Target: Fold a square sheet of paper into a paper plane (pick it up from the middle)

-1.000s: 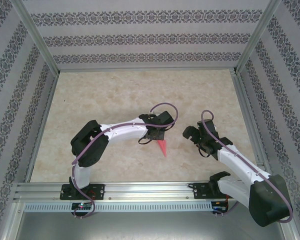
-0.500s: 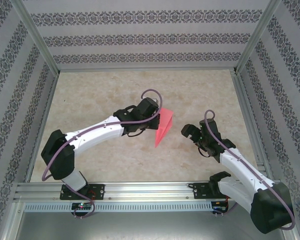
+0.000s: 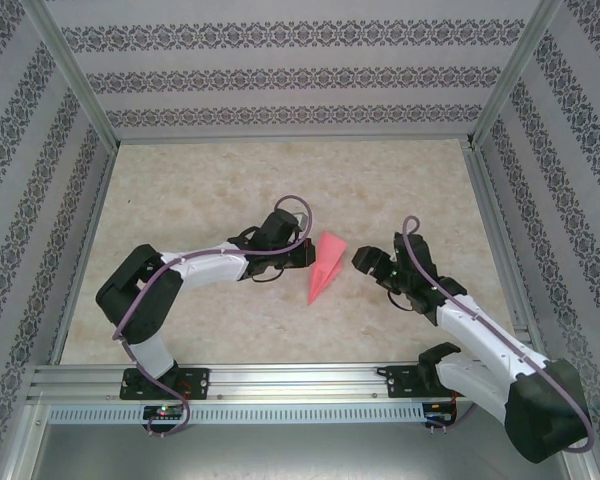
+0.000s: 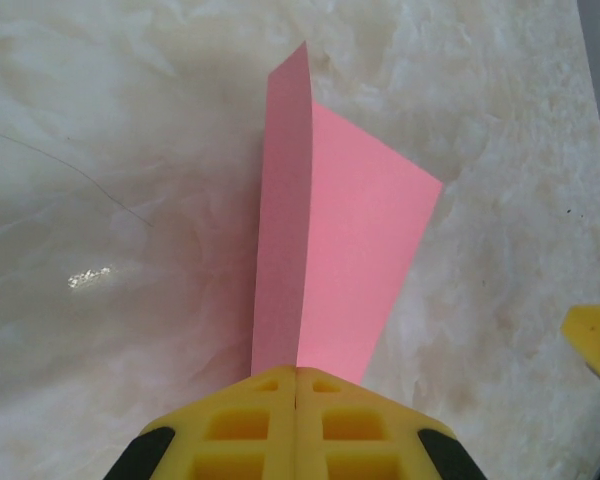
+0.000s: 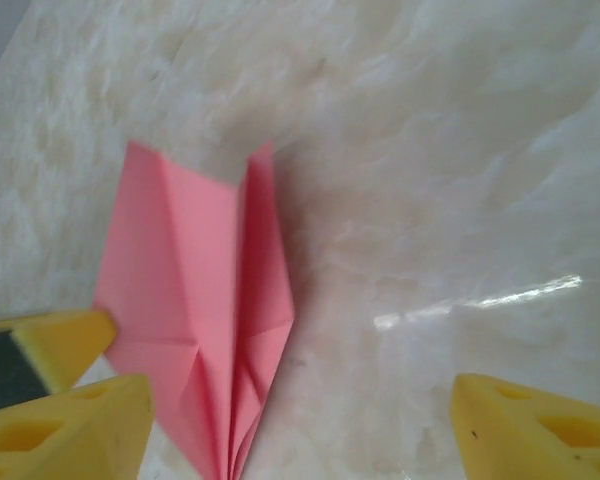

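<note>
The paper plane (image 3: 327, 266) is a slim pink-red folded dart near the table's middle, its sharp tip pointing toward the near edge. My left gripper (image 3: 307, 256) is shut on its left side. In the left wrist view the yellow jaws (image 4: 296, 376) meet on the paper plane (image 4: 330, 260), which stands up from them with a centre crease. My right gripper (image 3: 368, 262) is open just right of the plane. In the right wrist view the paper plane (image 5: 195, 320) lies by the left of the two fingers (image 5: 80, 430) of my right gripper (image 5: 300, 440), apart from the other one.
The marble-patterned tabletop (image 3: 210, 190) is bounded by metal frame rails (image 3: 90, 210) and patterned walls. A yellow fingertip of the right gripper (image 4: 595, 340) shows at the right edge of the left wrist view.
The left gripper carried the plane away from the near edge and turned it, then its arm drew back. The right gripper moved left toward the plane, and its jaws narrowed somewhat.
</note>
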